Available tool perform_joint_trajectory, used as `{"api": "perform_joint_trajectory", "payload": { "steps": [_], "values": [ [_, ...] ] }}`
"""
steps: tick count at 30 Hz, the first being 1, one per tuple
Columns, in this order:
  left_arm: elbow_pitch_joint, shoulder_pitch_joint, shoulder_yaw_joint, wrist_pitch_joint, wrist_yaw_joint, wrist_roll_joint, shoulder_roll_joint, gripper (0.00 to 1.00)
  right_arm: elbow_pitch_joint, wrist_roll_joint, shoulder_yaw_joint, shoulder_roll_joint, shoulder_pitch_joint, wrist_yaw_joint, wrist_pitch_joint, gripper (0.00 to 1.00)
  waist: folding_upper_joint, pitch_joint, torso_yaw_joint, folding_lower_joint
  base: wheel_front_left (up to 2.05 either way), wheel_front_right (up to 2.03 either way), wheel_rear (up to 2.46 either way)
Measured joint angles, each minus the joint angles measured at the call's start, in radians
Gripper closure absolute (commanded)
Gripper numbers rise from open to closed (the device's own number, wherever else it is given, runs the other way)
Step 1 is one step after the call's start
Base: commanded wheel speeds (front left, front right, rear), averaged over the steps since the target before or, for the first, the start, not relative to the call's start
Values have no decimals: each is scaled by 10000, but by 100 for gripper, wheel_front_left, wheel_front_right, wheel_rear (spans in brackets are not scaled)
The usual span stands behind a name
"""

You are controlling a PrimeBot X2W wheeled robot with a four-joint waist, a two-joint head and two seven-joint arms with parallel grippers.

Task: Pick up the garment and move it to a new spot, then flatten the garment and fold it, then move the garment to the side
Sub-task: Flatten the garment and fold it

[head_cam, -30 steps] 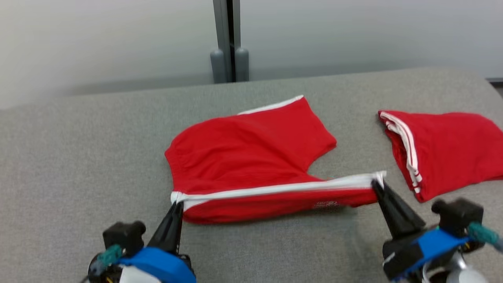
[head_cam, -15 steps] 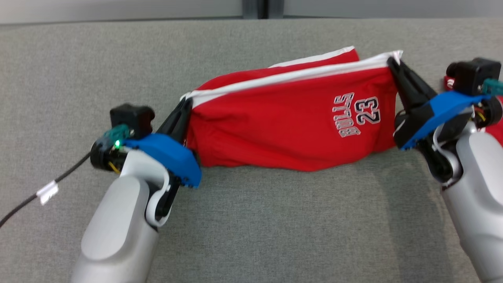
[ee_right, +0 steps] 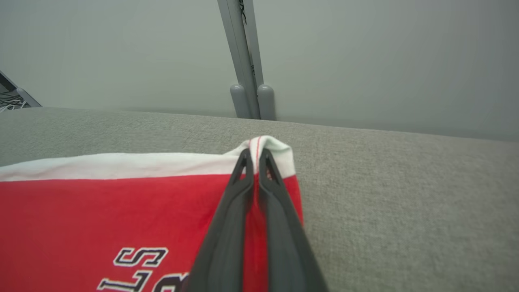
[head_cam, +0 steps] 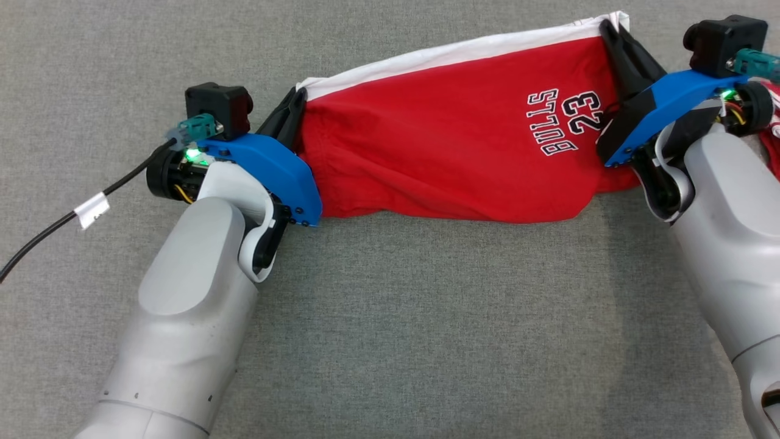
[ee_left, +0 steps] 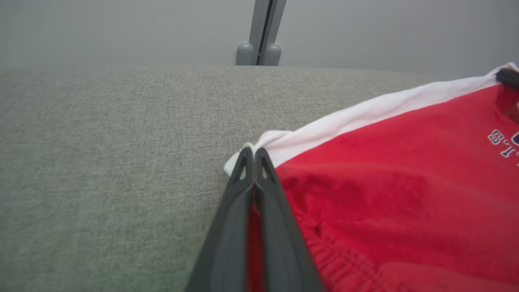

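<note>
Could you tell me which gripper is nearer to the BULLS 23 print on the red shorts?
Right. The right gripper pinches the white band just beside the print; the left gripper clamps the far end of the shorts.

One left claw [head_cam: 297,99], one right claw [head_cam: 609,29], one garment [head_cam: 439,140], edge of a second garment [head_cam: 772,155], one cable [head_cam: 131,176], one worktop [head_cam: 426,335].

the garment [head_cam: 439,152] is red with a white far edge and white, dark-outlined "bulls 23" lettering. the counter [head_cam: 426,317] is speckled grey. the left hand [head_cam: 297,94] and right hand [head_cam: 607,25] are dark, on blue mounts [head_cam: 268,167].
</note>
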Motion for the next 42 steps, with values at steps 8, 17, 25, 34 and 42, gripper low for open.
{"api": "perform_joint_trajectory", "payload": {
  "steps": [8, 17, 25, 34, 42],
  "values": [
    [616, 23, -500, -1352, -8, 33, -46, 0, 485, -314, 725, -63, -154, 0, -1041, 0, -2, -253, 10, -2, 0, 0, 0],
    [-884, 1520, 115, -2798, 945, 468, 596, 0, -2514, -1363, -922, -132, 2082, 0, -1120, 0, -6, -1145, -333, -5, 0, 0, 0],
    [-3806, 3691, 1012, -2823, 1776, 1129, 1187, 0, -4506, -2332, -2293, 483, 4732, 0, -1122, 0, -6, -2049, -873, -5, 0, 0, 0],
    [-5072, 5737, 1216, -2798, 2301, 1271, 1457, 0, -6245, -2861, -2991, 945, 6988, 0, -619, 0, -6, -3000, -1399, -5, 0, 0, 0],
    [-5497, 6590, 1181, -2410, 2510, 1170, 1536, 0, -7770, -3129, -3534, 1246, 8438, 0, 268, 0, -7, -3456, -1650, -3, 0, 0, 0]
  ]
}}
